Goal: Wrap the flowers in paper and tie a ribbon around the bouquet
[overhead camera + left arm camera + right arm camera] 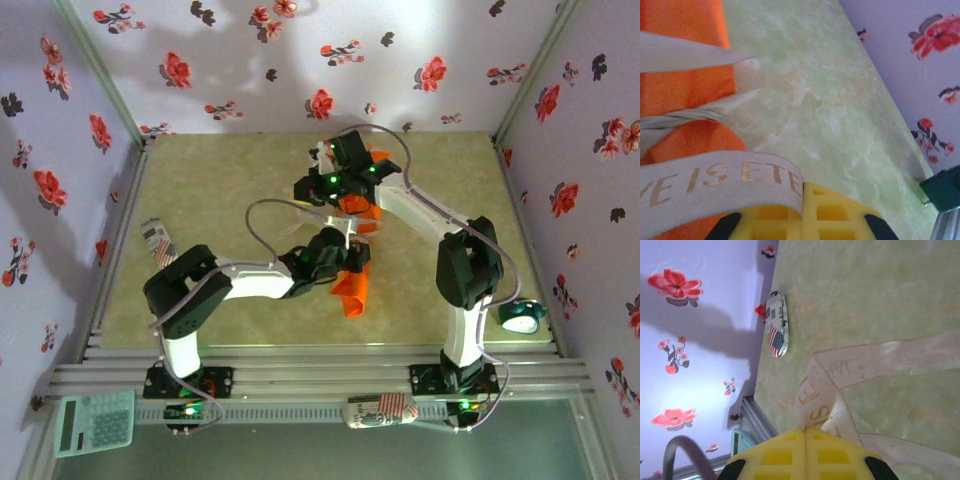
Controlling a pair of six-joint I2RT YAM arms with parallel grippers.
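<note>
Grippers counted: two. Left gripper [802, 199] is seen pressed together, pinching one lettered ribbon [715, 180]. Right gripper [805, 436] is likewise clamped on that ribbon. One orange bouquet [352, 292] is noted mid-table [220, 180], beneath both arms, with ribbon strands laid across it. One calculator [95, 422] is recorded at the near left corner.

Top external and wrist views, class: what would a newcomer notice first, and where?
The slim orange paper bouquet lies mid-table between the two arms. The left gripper and right gripper, both yellow-fingered, are each shut on the sheer cream ribbon with gold lettering.
</note>
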